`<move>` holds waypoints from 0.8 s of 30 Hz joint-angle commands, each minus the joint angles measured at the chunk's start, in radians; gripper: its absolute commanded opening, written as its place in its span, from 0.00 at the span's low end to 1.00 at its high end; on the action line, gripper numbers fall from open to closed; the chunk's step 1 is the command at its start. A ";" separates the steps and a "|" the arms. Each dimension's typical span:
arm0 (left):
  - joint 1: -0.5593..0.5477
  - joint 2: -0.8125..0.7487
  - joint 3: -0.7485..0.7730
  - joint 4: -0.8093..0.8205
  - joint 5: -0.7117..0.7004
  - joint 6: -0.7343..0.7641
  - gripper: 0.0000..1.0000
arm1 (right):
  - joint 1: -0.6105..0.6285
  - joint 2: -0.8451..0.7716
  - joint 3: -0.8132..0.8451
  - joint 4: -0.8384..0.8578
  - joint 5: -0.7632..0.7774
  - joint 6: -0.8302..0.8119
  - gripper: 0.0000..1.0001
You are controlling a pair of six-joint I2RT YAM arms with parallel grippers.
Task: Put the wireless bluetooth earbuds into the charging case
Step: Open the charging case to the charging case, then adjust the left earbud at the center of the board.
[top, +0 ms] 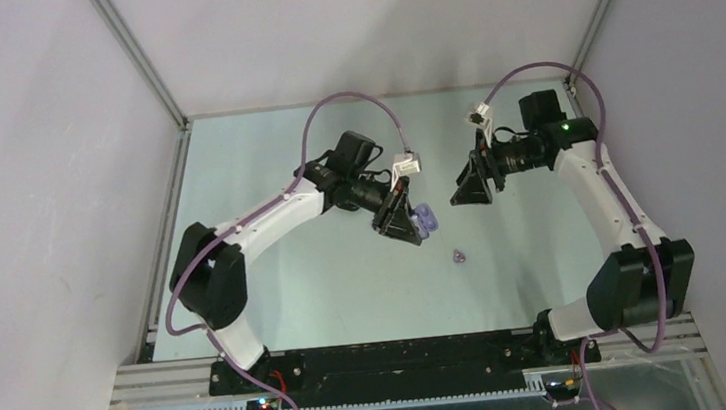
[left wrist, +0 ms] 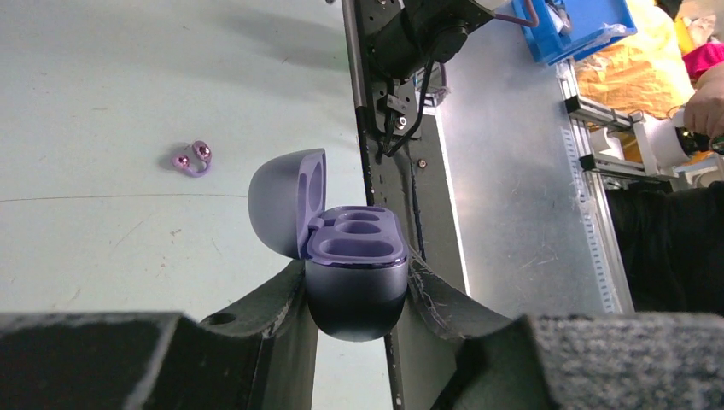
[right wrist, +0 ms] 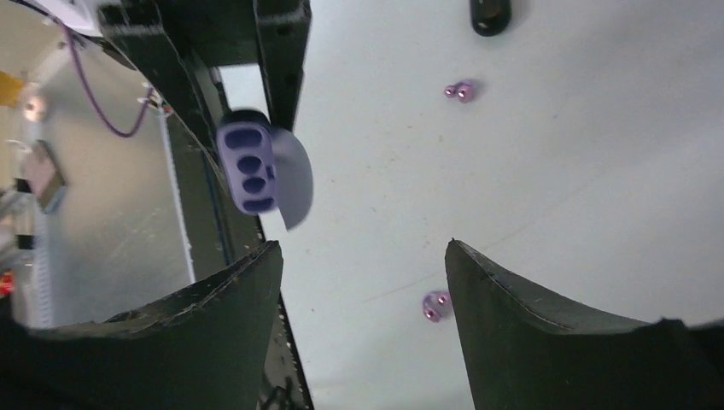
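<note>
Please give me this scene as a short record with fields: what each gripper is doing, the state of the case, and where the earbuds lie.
left gripper: shut on the charging case, holding it above the table
case lid: open
case wells: empty as far as visible
right gripper: open, holding nothing
first earbud: purple, loose on the table, seen between the right fingers
second earbud: purple, loose on the table, apart from the first
task state: no earbud in the case yet

left arm (top: 279, 213) — jaws clamped; right arm (top: 601, 192) — jaws apart
</note>
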 commanded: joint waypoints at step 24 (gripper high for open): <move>0.272 -0.390 -0.124 -0.177 -0.102 0.260 0.00 | 0.377 0.006 -0.348 0.157 0.701 -0.082 0.61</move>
